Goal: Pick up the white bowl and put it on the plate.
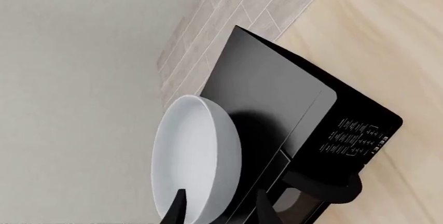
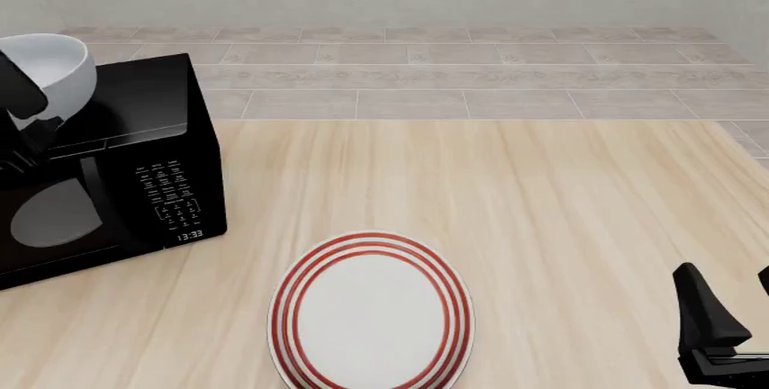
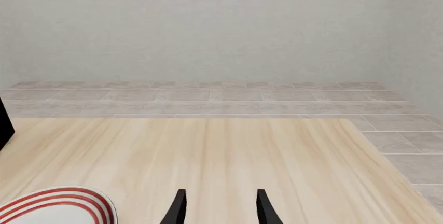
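Bowl (image 1: 197,156) between left fingers (image 1: 176,211).

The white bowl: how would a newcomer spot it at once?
Find the black microwave at the table's far left. On its top, the white bowl rests between the left gripper's open fingers. It is deep and plain, unlike the flat red-ringed plate nearer the camera.

One white bowl (image 2: 54,69), one plate (image 2: 370,314) with three red rings, and one black microwave (image 2: 108,173) are in view. All sit at one wooden table (image 2: 541,209). Two robot tools appear: the left tool (image 1: 220,208) and the right tool (image 3: 218,208).
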You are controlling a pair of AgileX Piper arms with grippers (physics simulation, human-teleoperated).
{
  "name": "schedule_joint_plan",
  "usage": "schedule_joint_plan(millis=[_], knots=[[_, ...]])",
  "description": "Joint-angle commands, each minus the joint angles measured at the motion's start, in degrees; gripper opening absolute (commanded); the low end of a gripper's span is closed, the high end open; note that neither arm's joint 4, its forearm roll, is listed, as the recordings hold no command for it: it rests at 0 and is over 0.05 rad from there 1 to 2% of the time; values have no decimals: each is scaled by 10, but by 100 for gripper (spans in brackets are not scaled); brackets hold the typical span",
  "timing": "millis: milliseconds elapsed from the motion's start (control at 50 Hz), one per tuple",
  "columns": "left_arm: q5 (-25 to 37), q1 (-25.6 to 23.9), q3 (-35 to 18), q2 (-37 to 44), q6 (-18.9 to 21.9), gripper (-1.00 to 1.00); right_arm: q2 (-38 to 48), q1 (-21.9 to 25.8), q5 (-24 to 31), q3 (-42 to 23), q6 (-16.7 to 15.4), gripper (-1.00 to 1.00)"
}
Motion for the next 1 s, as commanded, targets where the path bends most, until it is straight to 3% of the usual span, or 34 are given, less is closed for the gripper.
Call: schedule_joint_plan(millis=[20, 1000], knots=[[-15, 3, 6, 10, -1, 100, -1, 0, 1, 1, 0, 100], [-80, 17, 14, 76, 14, 100, -1, 0, 1, 1, 0, 100]])
